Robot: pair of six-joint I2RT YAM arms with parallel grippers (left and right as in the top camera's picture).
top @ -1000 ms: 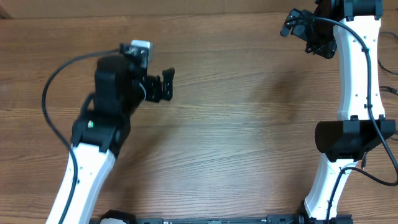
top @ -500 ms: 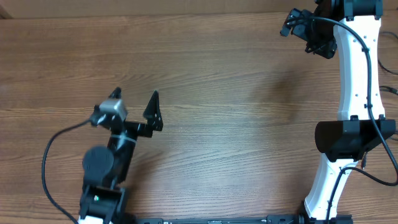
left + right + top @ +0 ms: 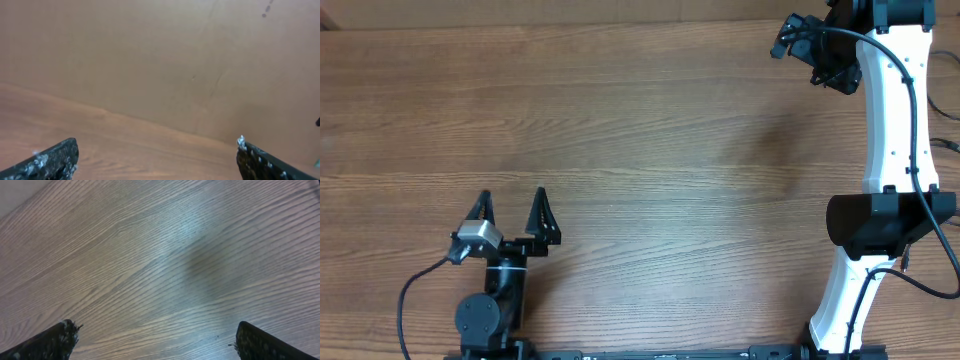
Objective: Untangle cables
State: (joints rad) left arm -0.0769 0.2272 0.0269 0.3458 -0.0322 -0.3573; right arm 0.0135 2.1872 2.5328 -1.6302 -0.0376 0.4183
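Observation:
Thin dark cables show at the right edge of the overhead view, behind the right arm. My left gripper (image 3: 510,215) is open and empty, drawn back near the table's front left edge; in the left wrist view its two fingertips (image 3: 155,157) frame only bare wood and a brown wall. My right gripper (image 3: 798,45) is raised at the far right corner. In the right wrist view its fingertips (image 3: 155,337) are wide apart over bare wood, holding nothing.
The wooden table (image 3: 670,190) fills the overhead view. The white right arm (image 3: 890,130) with its thick black wiring stands along the right edge. The left arm's base (image 3: 485,320) sits at the front left, with a thick black arm cable looping beside it.
My left arm has pulled back from the table's middle left toward the front edge, folding over its base. Its gripper stays open. The right arm has not moved.

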